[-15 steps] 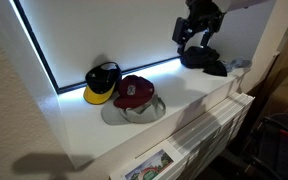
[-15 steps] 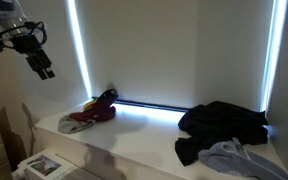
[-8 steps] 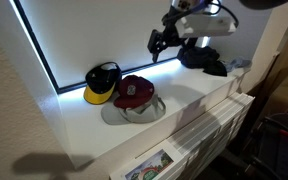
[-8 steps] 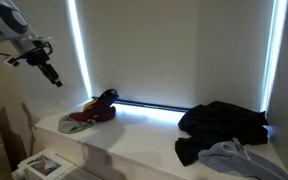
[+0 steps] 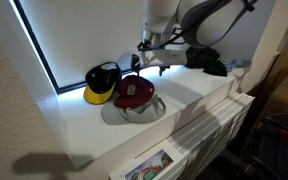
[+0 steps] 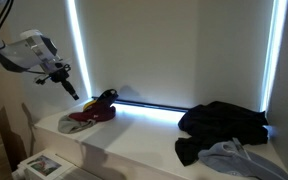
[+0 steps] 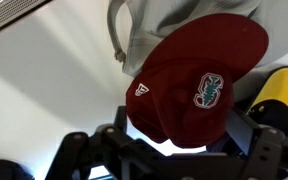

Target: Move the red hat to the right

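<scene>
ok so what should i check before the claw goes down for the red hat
1. Target in sight: ok. The red hat fills much of the wrist view.
2. Claw ready: ok. The claw looks open in the wrist view, with nothing between its fingers.
3. Claw position: ok. It hovers above the hat and does not touch it.
4. Hat free of neighbours: not ok. It lies on the grey hat, and the yellow-brimmed cap is close beside it.
5. Room to set it down: ok. Bare sill runs between the hats and the dark clothes.
</scene>
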Controlling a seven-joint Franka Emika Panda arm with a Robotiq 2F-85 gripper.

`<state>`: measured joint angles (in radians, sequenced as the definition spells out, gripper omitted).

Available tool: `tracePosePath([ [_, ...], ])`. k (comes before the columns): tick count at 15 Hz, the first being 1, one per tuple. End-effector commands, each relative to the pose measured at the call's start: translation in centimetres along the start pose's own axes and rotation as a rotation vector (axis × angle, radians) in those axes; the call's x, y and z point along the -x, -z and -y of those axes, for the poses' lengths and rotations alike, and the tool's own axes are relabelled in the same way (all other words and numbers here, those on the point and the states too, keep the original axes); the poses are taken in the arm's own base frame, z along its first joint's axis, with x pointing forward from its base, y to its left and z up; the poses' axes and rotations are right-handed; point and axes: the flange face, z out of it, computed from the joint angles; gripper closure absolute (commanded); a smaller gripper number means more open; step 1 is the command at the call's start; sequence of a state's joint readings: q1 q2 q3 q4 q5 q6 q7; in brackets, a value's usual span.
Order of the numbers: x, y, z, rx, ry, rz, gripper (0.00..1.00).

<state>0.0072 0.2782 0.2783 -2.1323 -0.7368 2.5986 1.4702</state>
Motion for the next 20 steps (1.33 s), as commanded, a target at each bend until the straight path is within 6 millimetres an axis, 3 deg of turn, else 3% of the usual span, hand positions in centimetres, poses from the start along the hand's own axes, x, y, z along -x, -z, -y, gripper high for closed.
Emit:
tracePosePath([
  [1, -0.1, 0.0, 0.2, 0.0, 0.0, 0.001, 0.0],
  [6, -1.9, -1.2, 1.9, -0.037, -0.171, -0.143, 0.0],
  [9, -3.2, -3.3, 2.4, -0.038, -0.243, -0.247, 0.0],
  [12, -3.1, -7.3, 0.8, 0.15, -0.261, -0.215, 0.0],
  [13, -3.0, -5.1, 1.0, 0.071, -0.259, -0.23, 0.0],
  [15, -2.7, -7.2, 0.5, 0.129, -0.265, -0.215, 0.0],
  [20, -1.8, -9.1, -1.0, 0.126, -0.238, -0.109, 0.0],
])
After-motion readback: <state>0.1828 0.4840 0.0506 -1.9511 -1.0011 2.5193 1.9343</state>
